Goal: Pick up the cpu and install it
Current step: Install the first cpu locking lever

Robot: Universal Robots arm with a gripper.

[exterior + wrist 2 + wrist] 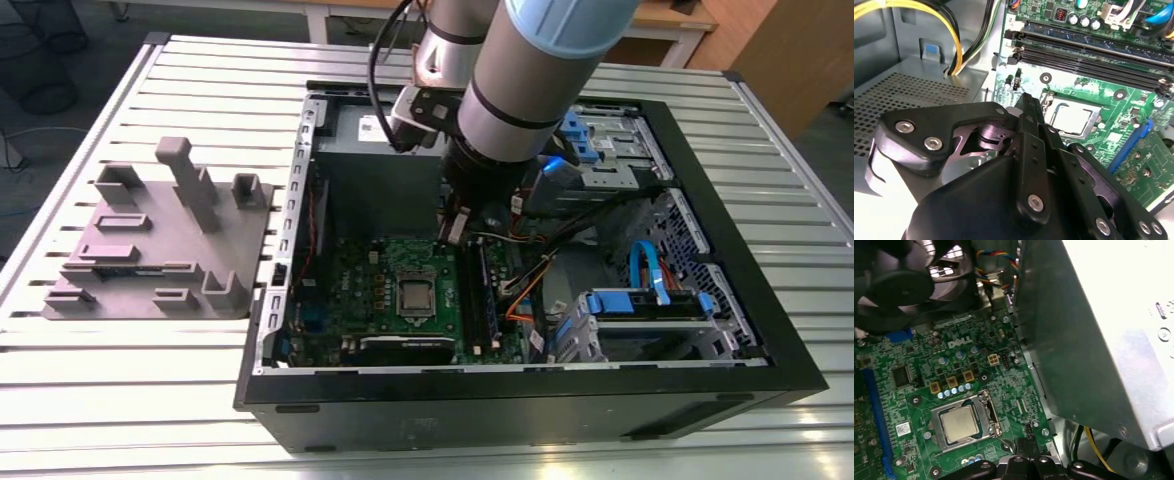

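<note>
Hovering empty-handed — gripper [1026, 102] pinched together beside seated cpu [1072, 118].

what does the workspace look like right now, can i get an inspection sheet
surface: slatted metal table, carrying an open computer case and a grey plastic fixture.
job's things: cpu lies flat inside the metal-framed socket on the green motherboard.
clutter: fixture with upright blocks sits on the exterior view's left of the case, nothing seen on it.
grippers: gripper hangs inside the case above the board, beside the socket and apart from the cpu; its jaws stand together with nothing between them.
cables: yellow and black wires by the power supply; blue cables near the drive bays.
surroundings: wooden furniture behind the table.
</note>
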